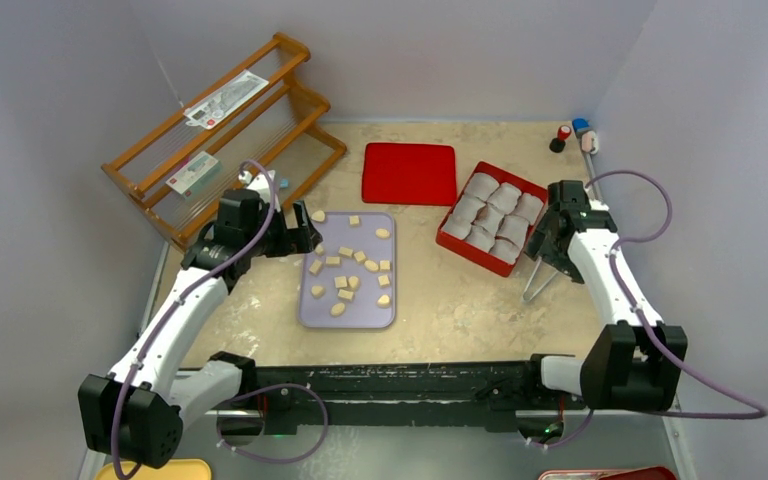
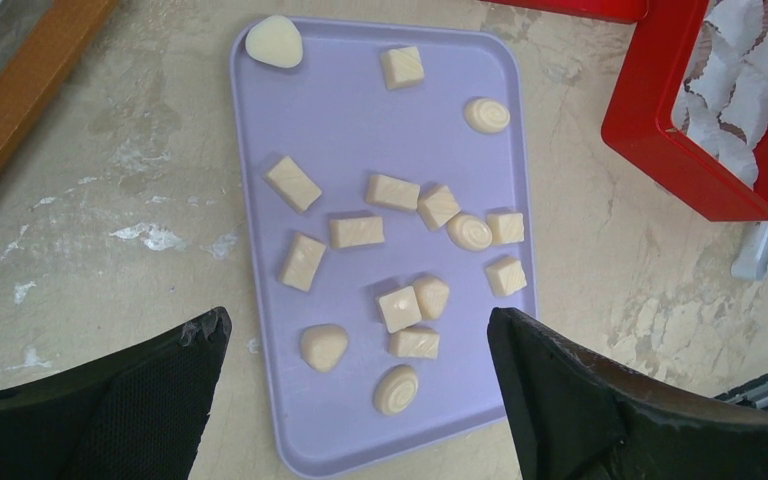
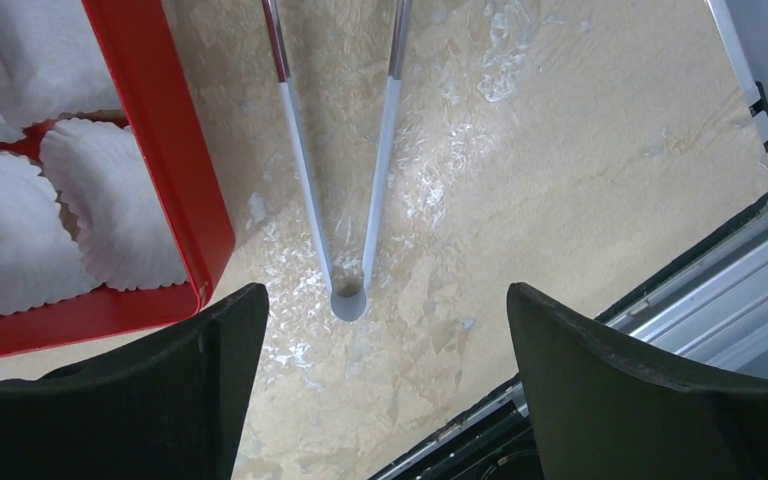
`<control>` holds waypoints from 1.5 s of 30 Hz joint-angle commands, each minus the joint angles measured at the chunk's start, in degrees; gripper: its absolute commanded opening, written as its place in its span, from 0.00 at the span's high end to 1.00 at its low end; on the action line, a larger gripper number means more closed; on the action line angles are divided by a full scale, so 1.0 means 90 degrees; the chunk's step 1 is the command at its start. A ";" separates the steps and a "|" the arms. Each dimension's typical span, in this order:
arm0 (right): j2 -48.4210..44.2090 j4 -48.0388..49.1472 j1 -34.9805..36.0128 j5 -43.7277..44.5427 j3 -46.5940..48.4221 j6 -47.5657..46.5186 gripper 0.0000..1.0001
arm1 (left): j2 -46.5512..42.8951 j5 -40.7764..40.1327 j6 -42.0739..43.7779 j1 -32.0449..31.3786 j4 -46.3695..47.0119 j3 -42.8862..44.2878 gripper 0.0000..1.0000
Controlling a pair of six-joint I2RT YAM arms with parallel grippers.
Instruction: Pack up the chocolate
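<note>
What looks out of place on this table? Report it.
One rounded chocolate perches on the corner rim of the purple tray, overhanging it; the rest lie inside. Tongs lie unheld on the table beside the red box.

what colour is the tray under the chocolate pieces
Pale lilac rectangular tray; clearest in the left wrist view.

The tongs (image 3: 304, 180) run off the wrist view's top edge

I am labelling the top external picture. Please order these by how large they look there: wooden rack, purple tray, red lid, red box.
1. wooden rack
2. purple tray
3. red box and red lid: too alike to rank.
</note>
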 commanded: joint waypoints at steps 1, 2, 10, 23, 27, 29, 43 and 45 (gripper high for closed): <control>0.0270 0.0132 -0.0012 0.0084 -0.0073 -0.0020 0.09 | -0.0168 -0.0090 0.0000 -0.0036 0.0421 -0.0134 0.00; 0.0328 0.0162 -0.0012 0.0102 -0.0082 -0.0033 0.10 | -0.0187 -0.0082 -0.0009 -0.0036 0.0476 -0.0181 0.00; 0.0965 0.0445 -0.0012 0.0098 0.0026 0.0054 0.11 | -0.0111 -0.0135 0.0033 -0.0036 0.0841 -0.0378 0.00; 0.1690 0.0849 -0.0169 0.0094 0.0139 0.0208 0.14 | 0.0226 -0.0102 0.0072 -0.0046 0.1035 -0.0177 0.02; 0.1867 0.0932 -0.0309 0.0024 0.0144 0.0243 0.14 | 0.0317 -0.0101 0.0075 -0.0056 0.1109 -0.0161 0.03; 0.1938 0.0987 -0.0379 -0.0033 0.0151 0.0256 0.14 | 0.0373 -0.0101 0.0077 -0.0074 0.1126 -0.0120 0.03; 0.2363 0.1025 -0.0549 -0.0184 0.0320 0.0423 0.21 | 0.0692 -0.0149 0.0020 -0.0256 0.1285 -0.0006 0.04; 0.2321 0.1020 -0.0559 -0.0169 0.0281 0.0446 0.24 | 0.0710 -0.0166 0.0004 -0.0307 0.1298 -0.0016 0.04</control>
